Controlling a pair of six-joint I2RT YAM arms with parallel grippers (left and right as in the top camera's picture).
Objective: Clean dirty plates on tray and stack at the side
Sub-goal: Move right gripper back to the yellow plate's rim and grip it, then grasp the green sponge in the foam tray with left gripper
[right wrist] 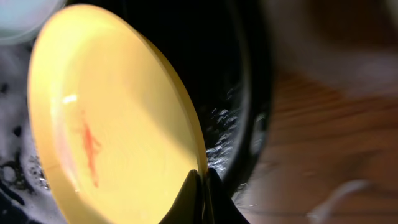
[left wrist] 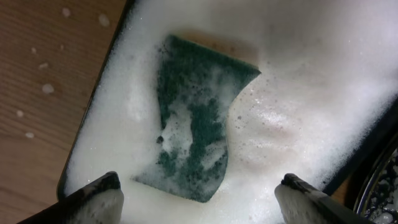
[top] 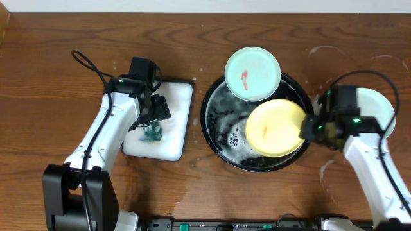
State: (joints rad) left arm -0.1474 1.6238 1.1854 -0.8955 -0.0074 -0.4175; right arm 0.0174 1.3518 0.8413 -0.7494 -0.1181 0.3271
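A yellow plate [top: 276, 127] with a red smear lies in the right half of the black tray [top: 215, 122], tilted in the right wrist view [right wrist: 112, 124]. My right gripper [top: 308, 128] is shut on this plate's right rim, one finger on each face [right wrist: 204, 177]. A mint-green plate [top: 252, 74] with a red smear rests on the tray's far rim. Another mint-green plate [top: 379, 106] lies on the wood at the right, partly hidden under my right arm. My left gripper [top: 154, 123] hangs open over a green sponge [left wrist: 193, 118], its jaws wide apart [left wrist: 200, 182] and holding nothing.
The sponge [top: 153, 133] lies in a black rectangular tray [top: 173, 122] full of white foam [left wrist: 311, 93], just left of the round black tray. Soapy water and bubbles cover the black tray's floor [right wrist: 249, 93]. Whitish streaks mark the wood at the right.
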